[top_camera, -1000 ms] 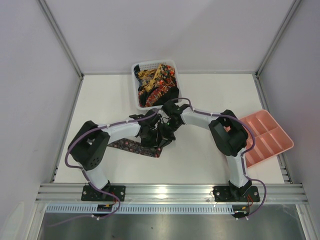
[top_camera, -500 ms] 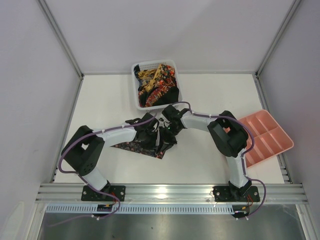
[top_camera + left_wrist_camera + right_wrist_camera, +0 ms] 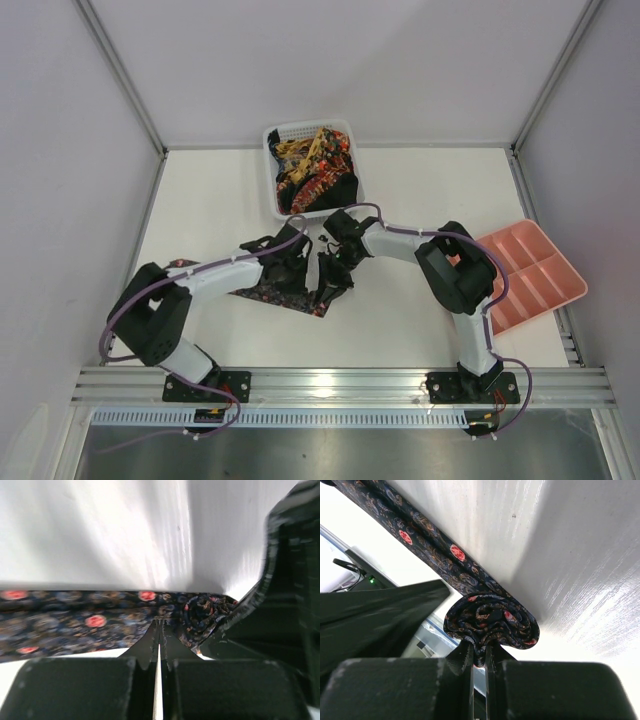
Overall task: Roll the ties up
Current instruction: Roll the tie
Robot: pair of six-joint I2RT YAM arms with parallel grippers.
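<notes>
A dark tie with red and orange patterns [image 3: 262, 293] lies flat on the white table, its right end wound into a roll [image 3: 330, 284]. My right gripper [image 3: 338, 262] is shut on that roll, which fans out above its fingertips in the right wrist view [image 3: 490, 622], the gripper [image 3: 479, 656] pinching its lower edge. My left gripper [image 3: 300, 268] is just left of the roll. In the left wrist view it [image 3: 160, 626] is shut, tips resting on the flat tie [image 3: 75, 625] next to the roll [image 3: 202, 612]. More ties [image 3: 312, 165] fill the basket.
The white mesh basket [image 3: 270, 160] stands at the back centre, just behind both grippers. The pink compartment tray [image 3: 530, 275] lies at the right edge. The two wrists are very close together. Grey walls enclose the table.
The left arm has stretched out and lowered, its elbow swinging left, and its gripper has shifted slightly toward the back. The right gripper has stayed on the roll.
</notes>
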